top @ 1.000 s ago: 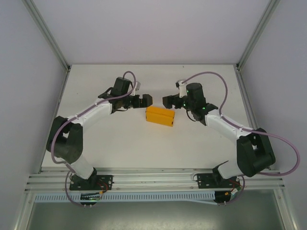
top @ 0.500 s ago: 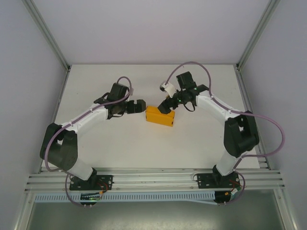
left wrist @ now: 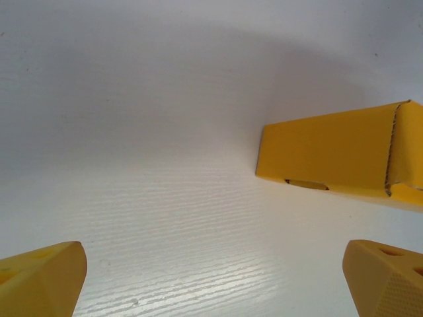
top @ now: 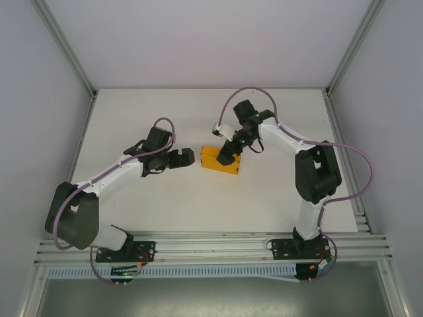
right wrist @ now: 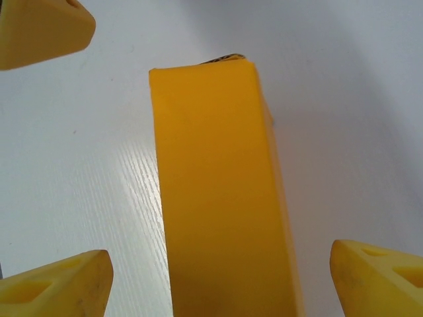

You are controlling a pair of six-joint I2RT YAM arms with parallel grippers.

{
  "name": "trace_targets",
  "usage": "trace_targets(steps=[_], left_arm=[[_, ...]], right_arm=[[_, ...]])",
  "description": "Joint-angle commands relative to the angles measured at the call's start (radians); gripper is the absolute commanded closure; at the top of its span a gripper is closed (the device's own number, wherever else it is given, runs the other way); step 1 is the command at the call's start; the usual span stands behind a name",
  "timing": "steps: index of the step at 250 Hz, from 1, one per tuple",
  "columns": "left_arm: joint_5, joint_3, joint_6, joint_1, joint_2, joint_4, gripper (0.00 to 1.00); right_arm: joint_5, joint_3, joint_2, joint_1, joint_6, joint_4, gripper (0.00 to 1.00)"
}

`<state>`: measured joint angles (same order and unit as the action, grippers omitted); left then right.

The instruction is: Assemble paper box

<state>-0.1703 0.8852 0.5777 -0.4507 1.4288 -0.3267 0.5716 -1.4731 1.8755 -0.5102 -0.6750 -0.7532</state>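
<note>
Right gripper (top: 227, 153) now wide astride paper box (top: 213, 160)

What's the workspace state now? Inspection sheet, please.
Surface: white table, finely grained.
Job's things: orange-yellow card paper box, folded into a rectangular shape, lying mid-table.
Clutter: nothing seen.
Grippers: left gripper open, beside the box, apart from it; right gripper open, fingers straddling the box with gaps either side.
Cables: purple cables looped along both arms.
Surroundings: pale enclosure walls; aluminium rail at the near edge.
</note>
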Motion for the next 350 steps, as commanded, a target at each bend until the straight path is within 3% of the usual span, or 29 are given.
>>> trace_targets(steps=[1, 97, 146, 185, 251, 276, 335, 350], left_arm=[[0.027, -0.022, 0.022, 0.005, -0.036, -0.023, 0.02], [0.09, -0.069, 0.03, 0.006, -0.114, -0.055, 0.02], [0.122, -0.094, 0.044, 0.006, -0.158, -0.067, 0.01], [0.141, -0.116, 0.058, 0.006, -0.196, -0.068, 0.02], [0.147, -0.149, 0.069, 0.006, -0.247, -0.074, 0.01], [0.145, -0.163, 0.075, 0.006, -0.261, -0.068, 0.02], [0.146, -0.173, 0.082, 0.006, -0.277, -0.066, 0.01], [0.149, -0.177, 0.083, 0.006, -0.284, -0.066, 0.01]], right_arm=[[-0.075, -0.012, 0.033, -0.035, -0.02, -0.021, 0.15], [-0.598, 0.165, -0.037, -0.156, -0.039, 0.261, 0.47], [-0.84, 0.248, -0.072, -0.215, -0.101, 0.459, 0.69], [-0.995, 0.287, -0.084, -0.276, -0.157, 0.609, 0.7], [-1.191, 0.341, 0.027, -0.334, -0.215, 0.797, 0.69], [-1.188, 0.389, 0.047, -0.346, -0.217, 0.872, 0.61], [-1.224, 0.468, 0.094, -0.359, -0.289, 1.041, 0.62], [-1.207, 0.493, 0.093, -0.363, -0.297, 1.061, 0.58]])
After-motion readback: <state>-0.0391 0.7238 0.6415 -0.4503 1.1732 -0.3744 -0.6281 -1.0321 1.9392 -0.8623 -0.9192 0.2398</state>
